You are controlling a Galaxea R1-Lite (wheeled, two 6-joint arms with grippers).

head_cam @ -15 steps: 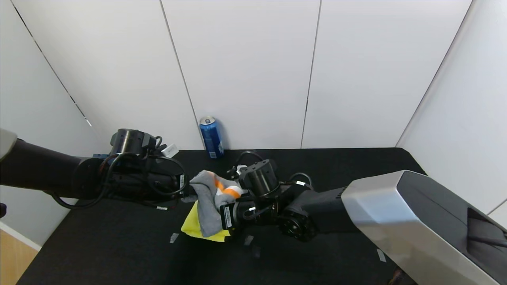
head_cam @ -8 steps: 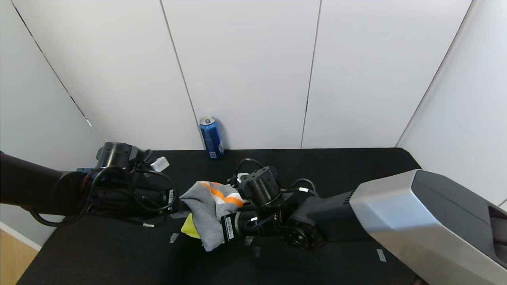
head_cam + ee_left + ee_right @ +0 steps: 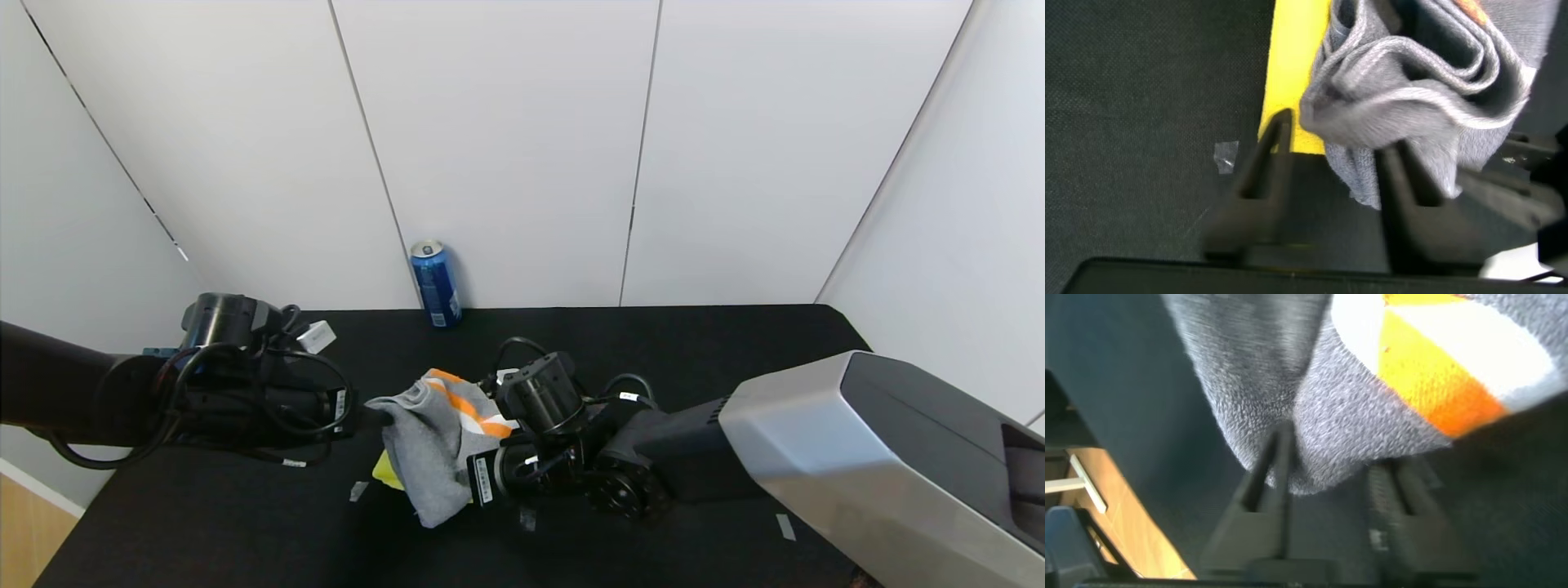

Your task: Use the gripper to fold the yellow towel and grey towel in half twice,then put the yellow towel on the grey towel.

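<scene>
The grey towel (image 3: 433, 441), with its orange-and-white band turned up, lies bunched in loose folds on the black table. It covers most of the yellow towel (image 3: 382, 472), of which only a corner shows at its left edge. My left gripper (image 3: 371, 416) is at the grey towel's left edge, jaws apart, a fold of grey towel (image 3: 1413, 73) just beyond its fingertips and the yellow towel (image 3: 1294, 65) beneath. My right gripper (image 3: 465, 480) is at the towel's right side, open (image 3: 1331, 453), with a grey hem (image 3: 1290, 367) resting loosely between its tips.
A blue can (image 3: 435, 283) stands at the back of the black table (image 3: 694, 351) against the white wall. Small bits of tape (image 3: 359, 490) lie on the cloth near the towels, another (image 3: 785, 527) at the right front.
Both grippers went from shut on the lifted grey towel to open. The towel came down onto the yellow one, and the left arm drew back to the left.
</scene>
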